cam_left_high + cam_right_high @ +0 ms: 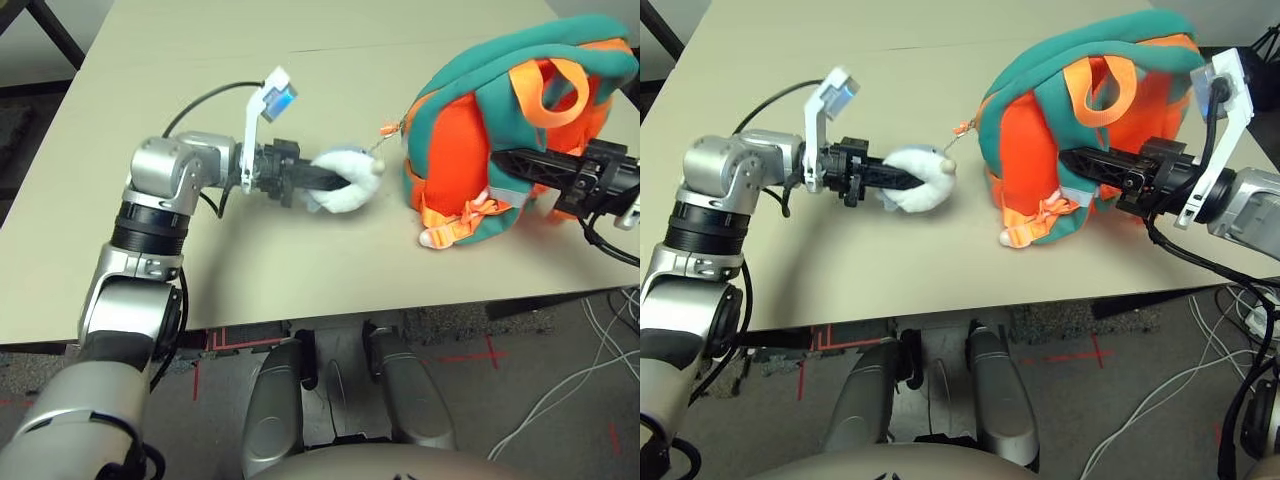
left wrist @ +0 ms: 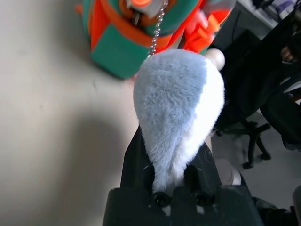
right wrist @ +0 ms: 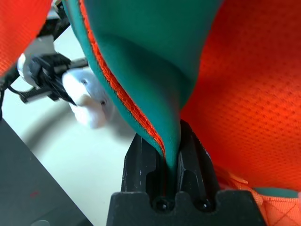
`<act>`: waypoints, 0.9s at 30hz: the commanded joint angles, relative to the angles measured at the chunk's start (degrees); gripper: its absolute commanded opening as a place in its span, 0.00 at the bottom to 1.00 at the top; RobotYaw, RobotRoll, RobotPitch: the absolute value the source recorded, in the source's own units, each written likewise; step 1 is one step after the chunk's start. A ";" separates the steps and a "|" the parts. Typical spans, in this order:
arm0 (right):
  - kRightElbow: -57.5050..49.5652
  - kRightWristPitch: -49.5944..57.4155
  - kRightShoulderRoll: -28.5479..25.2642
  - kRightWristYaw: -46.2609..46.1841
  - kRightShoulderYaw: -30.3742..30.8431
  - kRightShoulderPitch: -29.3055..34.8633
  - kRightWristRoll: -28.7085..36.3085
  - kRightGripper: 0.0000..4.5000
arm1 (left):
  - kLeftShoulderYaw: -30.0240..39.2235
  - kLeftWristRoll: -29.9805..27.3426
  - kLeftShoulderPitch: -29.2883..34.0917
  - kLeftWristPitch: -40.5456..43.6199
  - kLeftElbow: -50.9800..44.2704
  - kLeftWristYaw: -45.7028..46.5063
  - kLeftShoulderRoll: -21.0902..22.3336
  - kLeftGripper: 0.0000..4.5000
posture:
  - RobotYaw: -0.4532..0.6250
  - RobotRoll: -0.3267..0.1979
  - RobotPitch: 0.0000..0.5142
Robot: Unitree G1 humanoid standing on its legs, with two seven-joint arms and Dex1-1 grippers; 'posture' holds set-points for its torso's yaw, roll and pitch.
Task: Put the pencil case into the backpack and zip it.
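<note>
while my left gripper pinches the plush toy, my right gripper clamps the backpack trim; soft, limp fabric, best held by edges.

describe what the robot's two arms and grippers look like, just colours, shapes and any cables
Both arms are silver metal cylinders with black ring joints. Each ends in a black gripper, left gripper and right gripper, with two long flat black fingers. A white bracket stands at each wrist: the left bracket carries a small blue-faced module, as does the right bracket. Black cables loop from the wrists.
</note>
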 commanded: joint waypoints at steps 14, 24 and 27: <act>1.11 -0.25 1.50 0.04 1.07 -0.13 -2.55 0.03 | 0.07 4.81 -1.79 -8.75 19.51 10.22 -14.13 0.06 | 0.33 0.62 0.47; 1.40 -0.59 2.12 0.64 1.37 0.07 -4.05 0.03 | -8.80 8.06 7.60 -6.46 13.78 6.65 -11.22 0.06 | 0.33 0.62 0.44; 1.68 0.22 1.59 0.65 1.28 0.28 -4.23 0.03 | -7.31 6.89 10.06 -5.02 10.15 8.45 -11.38 0.06 | 0.34 0.62 0.44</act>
